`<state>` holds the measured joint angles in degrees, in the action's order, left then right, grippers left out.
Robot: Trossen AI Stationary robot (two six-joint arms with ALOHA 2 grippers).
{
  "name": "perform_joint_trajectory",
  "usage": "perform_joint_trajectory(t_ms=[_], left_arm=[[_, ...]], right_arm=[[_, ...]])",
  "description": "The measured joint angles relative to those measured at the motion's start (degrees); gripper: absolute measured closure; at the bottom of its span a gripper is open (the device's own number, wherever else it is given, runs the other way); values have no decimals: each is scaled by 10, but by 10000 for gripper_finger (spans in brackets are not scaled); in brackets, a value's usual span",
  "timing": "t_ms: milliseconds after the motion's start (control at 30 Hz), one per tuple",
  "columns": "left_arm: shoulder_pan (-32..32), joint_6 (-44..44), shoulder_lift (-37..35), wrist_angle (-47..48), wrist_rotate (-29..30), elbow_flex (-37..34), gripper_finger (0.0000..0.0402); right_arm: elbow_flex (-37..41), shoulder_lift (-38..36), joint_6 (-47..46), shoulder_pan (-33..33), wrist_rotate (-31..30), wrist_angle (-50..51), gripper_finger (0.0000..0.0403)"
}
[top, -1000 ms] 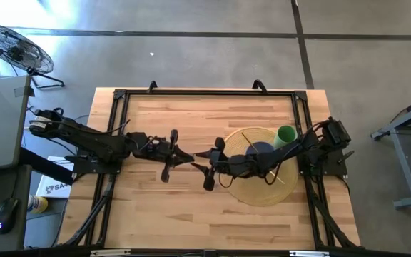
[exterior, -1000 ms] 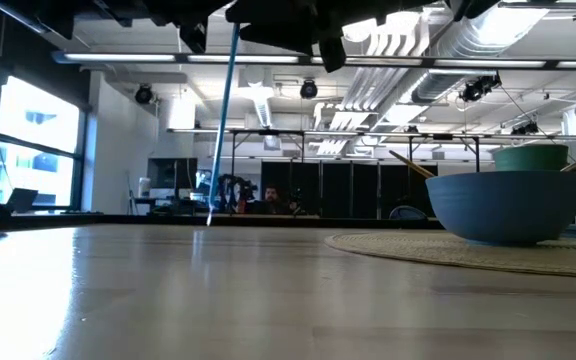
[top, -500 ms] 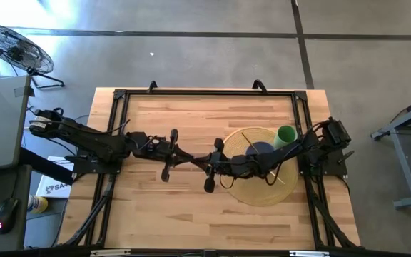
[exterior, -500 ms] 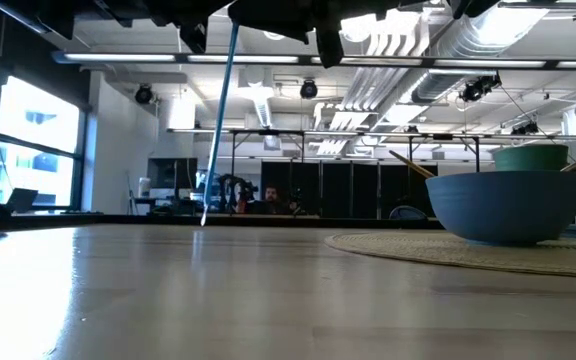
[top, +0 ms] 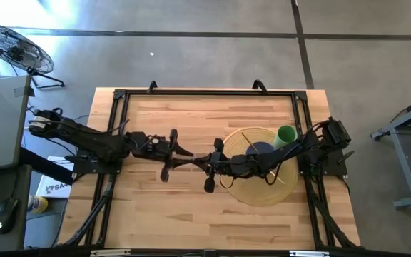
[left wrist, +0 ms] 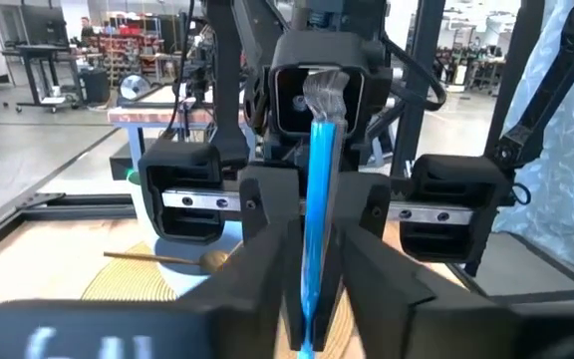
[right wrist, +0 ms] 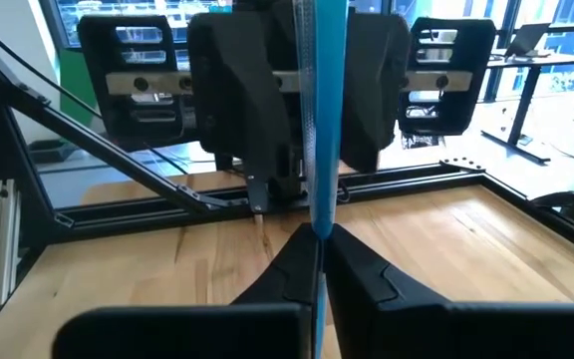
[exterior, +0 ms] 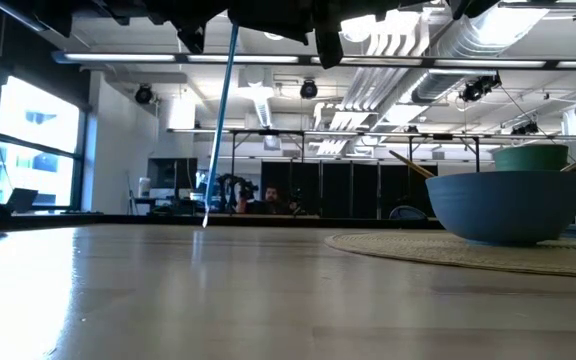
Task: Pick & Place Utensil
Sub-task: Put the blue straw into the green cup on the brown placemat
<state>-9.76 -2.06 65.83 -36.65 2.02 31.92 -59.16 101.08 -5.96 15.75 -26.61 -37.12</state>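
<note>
A utensil with a blue handle (left wrist: pixel 315 199) in a clear plastic wrapper stands nearly upright in mid-air over the table's middle (top: pixel 191 160). In the low view its handle (exterior: pixel 220 120) hangs down, slightly tilted, with the free end just above the table. My left gripper (top: pixel 184 154) reaches in from the table's left and my right gripper (top: pixel 207 158) from its right. They meet tip to tip at the handle, but only my right one is shut on it. My left gripper (left wrist: pixel 312 289) is letting go of the blue handle (left wrist: pixel 312 254) between its two fingers, coming level from the table's left, fingers across the handle. The wrapper's top stands above the hold. My right gripper (right wrist: pixel 317 244) pinches the same handle (right wrist: pixel 317 214) at its fingertips, level from the table's right. The utensil is lifted clear, and its lower end (exterior: pixel 206 218) hangs free.
A round woven mat (top: pixel 262 187) lies on the table's right half. It carries a blue bowl (top: pixel 259 148), a green cup (top: pixel 285 134) and thin wooden sticks (top: pixel 247 137). A black rail frame (top: pixel 205 93) borders the tabletop. Bare wood lies near and left of the grippers.
My right gripper has edged a little toward the table's left, closer to my left gripper. The utensil has stayed upright between them, its hanging end barely shifting.
</note>
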Motion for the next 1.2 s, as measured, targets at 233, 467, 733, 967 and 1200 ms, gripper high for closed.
perform_joint_trajectory(t_ms=[233,467,733,967,1200], left_arm=[[0,-13,-62,91,0,0,228],[0,-13,-152,216,2,0,213],[0,-27,-216,327,68,0,213],[0,-25,-221,357,119,0,213],[0,-27,-221,364,121,0,213]], right_arm=[[0,-13,-13,0,-14,26,393],[0,-83,-11,0,-75,105,398],[0,-225,-4,-8,-128,233,393],[0,-344,4,-12,-163,292,398],[0,-441,-5,-12,-245,405,397]])
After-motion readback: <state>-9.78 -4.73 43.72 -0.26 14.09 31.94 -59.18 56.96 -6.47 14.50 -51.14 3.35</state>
